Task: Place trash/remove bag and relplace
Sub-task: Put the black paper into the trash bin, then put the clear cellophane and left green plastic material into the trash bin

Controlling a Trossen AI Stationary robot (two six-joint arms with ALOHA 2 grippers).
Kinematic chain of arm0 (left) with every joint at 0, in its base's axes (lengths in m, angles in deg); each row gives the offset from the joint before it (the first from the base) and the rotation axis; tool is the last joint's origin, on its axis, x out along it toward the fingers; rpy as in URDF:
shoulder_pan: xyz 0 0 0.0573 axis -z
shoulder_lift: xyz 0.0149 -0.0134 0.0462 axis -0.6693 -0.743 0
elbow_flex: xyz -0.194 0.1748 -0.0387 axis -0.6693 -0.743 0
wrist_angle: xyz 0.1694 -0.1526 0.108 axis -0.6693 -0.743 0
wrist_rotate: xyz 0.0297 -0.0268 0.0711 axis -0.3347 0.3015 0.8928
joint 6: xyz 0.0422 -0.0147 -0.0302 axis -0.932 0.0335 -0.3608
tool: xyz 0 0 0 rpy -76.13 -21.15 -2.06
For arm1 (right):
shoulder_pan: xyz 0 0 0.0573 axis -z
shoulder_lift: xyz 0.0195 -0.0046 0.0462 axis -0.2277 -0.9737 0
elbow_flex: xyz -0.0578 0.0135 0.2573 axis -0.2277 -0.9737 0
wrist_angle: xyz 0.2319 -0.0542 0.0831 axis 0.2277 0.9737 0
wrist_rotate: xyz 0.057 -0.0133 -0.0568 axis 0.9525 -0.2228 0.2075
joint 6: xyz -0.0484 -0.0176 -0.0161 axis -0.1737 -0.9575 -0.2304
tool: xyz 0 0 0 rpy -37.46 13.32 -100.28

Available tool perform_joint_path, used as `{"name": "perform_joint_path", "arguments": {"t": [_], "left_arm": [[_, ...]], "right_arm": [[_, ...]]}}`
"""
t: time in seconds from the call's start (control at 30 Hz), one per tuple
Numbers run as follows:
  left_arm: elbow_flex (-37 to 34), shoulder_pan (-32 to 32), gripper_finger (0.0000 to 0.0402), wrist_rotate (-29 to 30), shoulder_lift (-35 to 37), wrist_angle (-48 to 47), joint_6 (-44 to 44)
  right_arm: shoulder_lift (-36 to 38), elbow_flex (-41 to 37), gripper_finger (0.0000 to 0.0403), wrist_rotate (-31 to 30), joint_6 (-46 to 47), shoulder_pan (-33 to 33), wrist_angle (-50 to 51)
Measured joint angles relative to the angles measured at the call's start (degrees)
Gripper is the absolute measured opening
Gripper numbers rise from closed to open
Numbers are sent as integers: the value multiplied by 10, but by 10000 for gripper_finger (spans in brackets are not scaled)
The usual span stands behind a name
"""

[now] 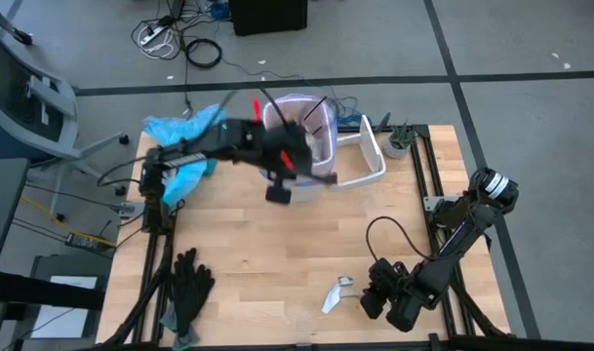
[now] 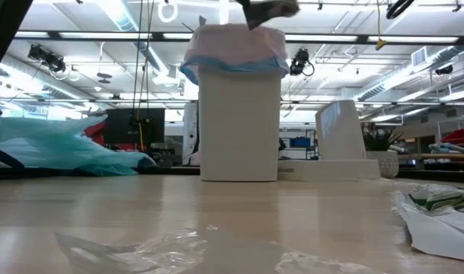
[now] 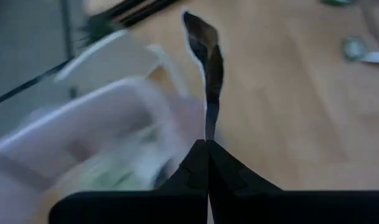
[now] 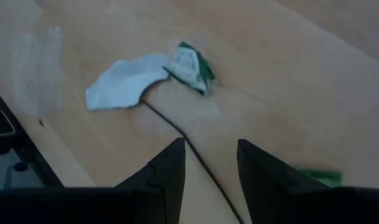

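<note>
Both arms were dark, almost black, built of thick rounded links. The left arm [image 1: 218, 141] carried small red marks near its wrist. The right arm [image 1: 453, 239] had a round pale cap at its base and a thin black cable looping beside it. The fingers [image 4: 167, 177] were flat, black and angular.

Open tabletop [image 1: 277, 253] before lined bin [image 1: 311, 136]

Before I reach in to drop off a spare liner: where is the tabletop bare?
Bare wood runs across the middle, between the black gloves and the wrapper beside the right claw. The back edge is crowded: bin, light-blue bag, left claw.
</note>
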Motion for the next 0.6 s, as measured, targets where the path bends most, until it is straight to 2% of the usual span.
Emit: {"name": "perform_joint_path", "arguments": {"t": [0.27, 0.6], "left_arm": [[1, -87, 16, 31, 28, 32, 3], [1, -138, 87, 33, 28, 0, 17]], "right_arm": [[0, 0, 132, -9, -5, 20, 15], [0, 0, 132, -12, -18, 42, 19]]}}
